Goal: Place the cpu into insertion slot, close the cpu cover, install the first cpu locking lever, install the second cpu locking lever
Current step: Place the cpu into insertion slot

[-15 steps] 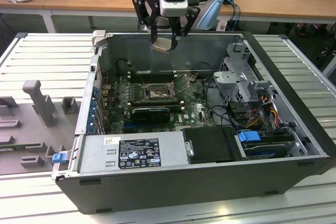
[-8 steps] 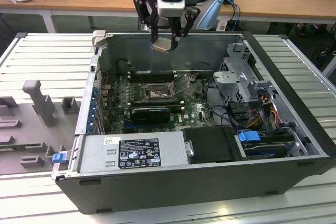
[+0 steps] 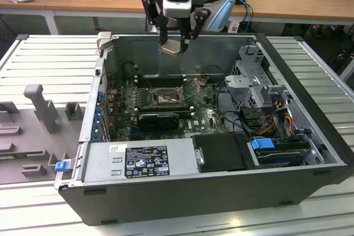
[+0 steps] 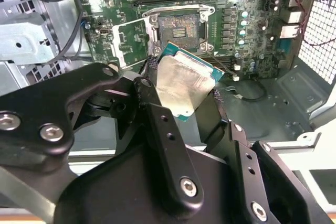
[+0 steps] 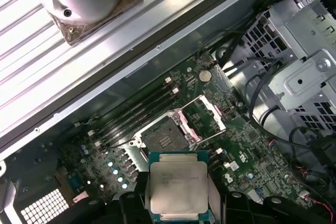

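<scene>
Fingers (image 4: 160, 129) of my gripper (image 3: 176, 40) are clenched on one chip (image 4: 184, 77) (tilted), well above one bare socket (image 4: 178, 27); its one cover (image 4: 126, 43) stands open.

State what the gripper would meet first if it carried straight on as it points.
Probably the insertion slot, uncovered, with the cpu cover tipped open beside it. The cpu held in the gripper would touch before the fingers. Depth is unclear, so alignment is uncertain.
</scene>
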Tool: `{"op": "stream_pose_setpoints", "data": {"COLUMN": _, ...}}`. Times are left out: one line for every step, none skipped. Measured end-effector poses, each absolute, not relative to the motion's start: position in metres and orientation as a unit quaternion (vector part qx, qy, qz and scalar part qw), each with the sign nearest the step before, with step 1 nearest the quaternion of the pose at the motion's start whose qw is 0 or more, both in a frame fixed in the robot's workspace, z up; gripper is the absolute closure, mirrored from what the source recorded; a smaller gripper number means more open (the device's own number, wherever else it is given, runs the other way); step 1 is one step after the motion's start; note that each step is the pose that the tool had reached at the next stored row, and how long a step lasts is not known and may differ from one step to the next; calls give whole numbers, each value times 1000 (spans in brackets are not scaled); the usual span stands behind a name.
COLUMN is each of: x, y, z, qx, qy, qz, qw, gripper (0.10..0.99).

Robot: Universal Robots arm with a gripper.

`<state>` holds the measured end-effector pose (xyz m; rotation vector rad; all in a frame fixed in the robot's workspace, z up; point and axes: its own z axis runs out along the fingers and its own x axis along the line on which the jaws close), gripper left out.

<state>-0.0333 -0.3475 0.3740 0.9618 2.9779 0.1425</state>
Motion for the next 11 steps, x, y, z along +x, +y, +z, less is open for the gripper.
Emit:
{"op": "stream_pose_setpoints", "data": {"x": -33, "y": -348, "z": 374, "qx": 310, "qy": 950, "qz": 46, "qw": 5, "gripper": 557}}
{"op": "stream_pose_setpoints", "data": {"x": -33, "y": -348, "z": 374, "qx": 315, "qy": 948, "qz": 45, "qw": 5, "gripper": 557}}
{"op": "stream_pose_setpoints", "data": {"x": -33, "y": -348, "z": 374, "qx": 319, "qy": 947, "qz": 45, "qw": 5, "gripper": 557}}
{"op": "stream_pose_setpoints", "data": {"x": -33, "y": -348, "z": 374, "qx": 323, "qy": 945, "qz": 45, "qw": 5, "gripper": 557}}
{"op": "stream_pose_setpoints", "data": {"x": -33, "y": -348, "z": 374, "qx": 328, "qy": 943, "qz": 45, "qw": 6, "gripper": 557}}
{"op": "stream_pose_setpoints", "data": {"x": -33, "y": -348, "z": 374, "qx": 334, "qy": 941, "qz": 45, "qw": 6, "gripper": 557}}
{"op": "stream_pose_setpoints", "data": {"x": -33, "y": -348, "z": 374, "qx": 339, "qy": 940, "qz": 45, "qw": 6, "gripper": 557}}
{"op": "stream_pose_setpoints", "data": {"x": -33, "y": -348, "z": 374, "qx": 343, "qy": 938, "qz": 45, "qw": 6, "gripper": 557}}
{"op": "stream_pose_setpoints", "data": {"x": -33, "y": -348, "z": 374, "qx": 345, "qy": 937, "qz": 45, "qw": 6, "gripper": 557}}
{"op": "stream_pose_setpoints", "data": {"x": -33, "y": -348, "z": 374, "qx": 350, "qy": 936, "qz": 45, "qw": 7, "gripper": 557}}
{"op": "stream_pose_setpoints", "data": {"x": -33, "y": -348, "z": 374, "qx": 354, "qy": 934, "qz": 45, "qw": 7, "gripper": 557}}
